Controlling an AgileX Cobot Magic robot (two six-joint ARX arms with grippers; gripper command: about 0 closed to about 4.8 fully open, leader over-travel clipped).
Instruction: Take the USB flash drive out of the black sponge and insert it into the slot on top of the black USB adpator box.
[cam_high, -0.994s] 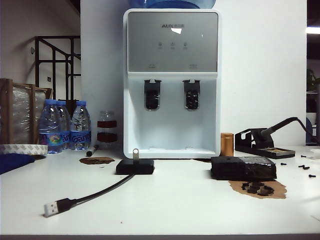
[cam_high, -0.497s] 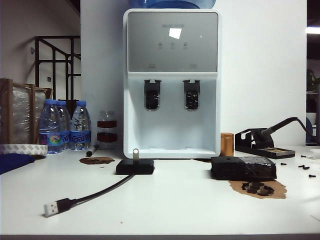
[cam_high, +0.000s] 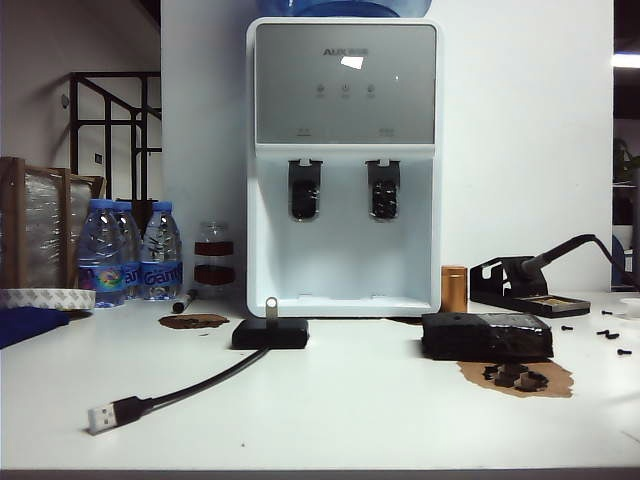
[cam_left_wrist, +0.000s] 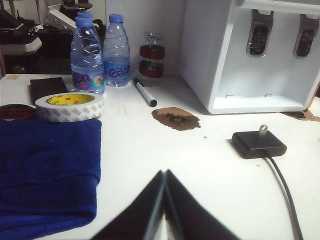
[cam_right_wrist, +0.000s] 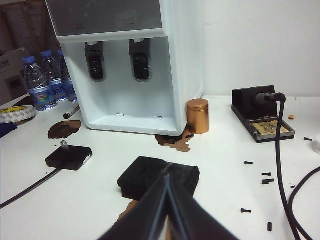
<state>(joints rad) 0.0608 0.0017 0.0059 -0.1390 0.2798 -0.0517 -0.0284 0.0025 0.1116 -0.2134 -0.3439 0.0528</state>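
Observation:
The USB flash drive (cam_high: 271, 305) stands upright in the top of the black USB adaptor box (cam_high: 270, 333), left of centre before the water dispenser. It also shows in the left wrist view (cam_left_wrist: 263, 130) on the box (cam_left_wrist: 258, 145), and in the right wrist view (cam_right_wrist: 63, 144) on the box (cam_right_wrist: 68, 157). The black sponge (cam_high: 487, 336) lies to the right with nothing sticking out of it. My left gripper (cam_left_wrist: 165, 172) is shut and empty, well short of the box. My right gripper (cam_right_wrist: 167, 176) is shut and empty, well short of the sponge (cam_right_wrist: 157, 176). Neither gripper appears in the exterior view.
The box's cable runs forward-left to a silver plug (cam_high: 103, 416). A water dispenser (cam_high: 343, 170) stands behind. Bottles (cam_high: 125, 250), a tape roll (cam_left_wrist: 69, 106) and a blue cloth (cam_left_wrist: 45, 170) sit at the left. A copper cylinder (cam_high: 454, 289), soldering stand (cam_high: 528, 285) and loose screws (cam_high: 600, 330) are at the right.

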